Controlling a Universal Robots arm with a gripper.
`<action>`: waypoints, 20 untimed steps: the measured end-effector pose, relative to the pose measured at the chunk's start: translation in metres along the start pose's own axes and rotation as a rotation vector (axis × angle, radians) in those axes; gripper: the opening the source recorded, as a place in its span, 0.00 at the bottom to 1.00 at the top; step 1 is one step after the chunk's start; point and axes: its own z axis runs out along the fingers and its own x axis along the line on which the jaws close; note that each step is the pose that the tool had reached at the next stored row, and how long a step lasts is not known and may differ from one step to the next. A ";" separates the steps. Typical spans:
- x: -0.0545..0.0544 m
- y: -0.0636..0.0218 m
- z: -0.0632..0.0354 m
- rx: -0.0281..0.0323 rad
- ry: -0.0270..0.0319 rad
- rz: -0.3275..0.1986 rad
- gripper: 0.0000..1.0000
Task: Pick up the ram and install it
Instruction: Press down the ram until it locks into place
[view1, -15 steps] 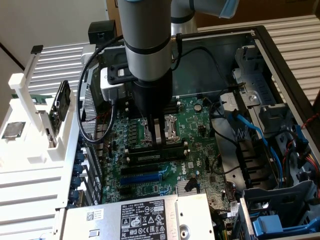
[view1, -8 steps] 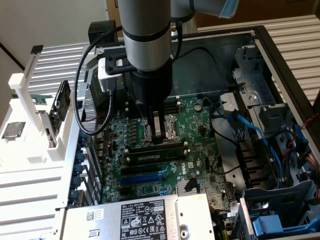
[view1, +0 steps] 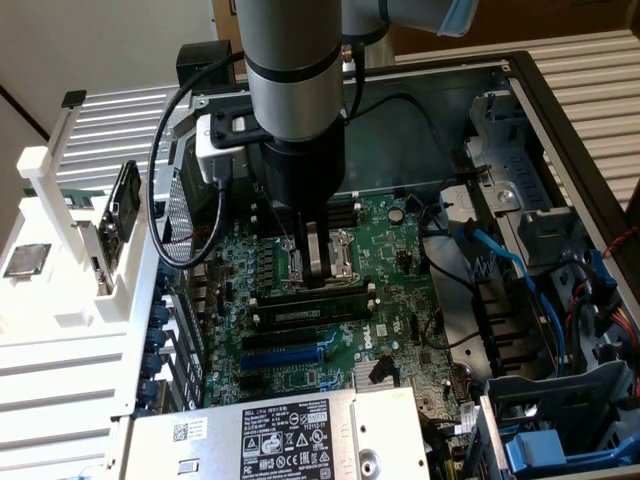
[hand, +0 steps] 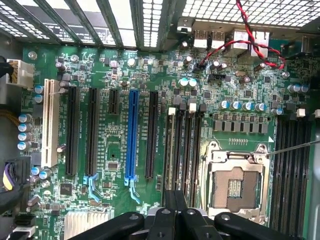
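Observation:
My gripper (view1: 318, 268) hangs from the arm inside the open computer case. Its fingers are shut together, nothing between them, low over the green motherboard (view1: 400, 300). Just under the fingertips lie the black memory slots (view1: 305, 315), beside the CPU socket (view1: 340, 255). A long thin dark stick with white latches at its ends stands in the slot farthest from the socket; it looks like the ram (view1: 310, 297), seated, though I cannot be sure. In the wrist view the shut gripper (hand: 175, 207) lines up with the memory slots (hand: 182, 150).
A blue expansion slot (view1: 285, 355) (hand: 132, 135) runs alongside the memory slots. The labelled power supply (view1: 290, 440) sits at the near edge. Blue cables (view1: 510, 265) and drive bays crowd the exterior view's right. A white rack (view1: 60, 300) stands outside the case. Red and black wires (hand: 250, 42) cross the board.

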 end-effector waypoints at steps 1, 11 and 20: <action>0.000 0.0000 0.0000 0.0010 0.0003 0.015 0.10; 0.000 0.0001 0.0000 0.0108 0.0042 0.169 0.10; 0.000 0.0001 0.0000 0.0208 0.0081 0.324 0.10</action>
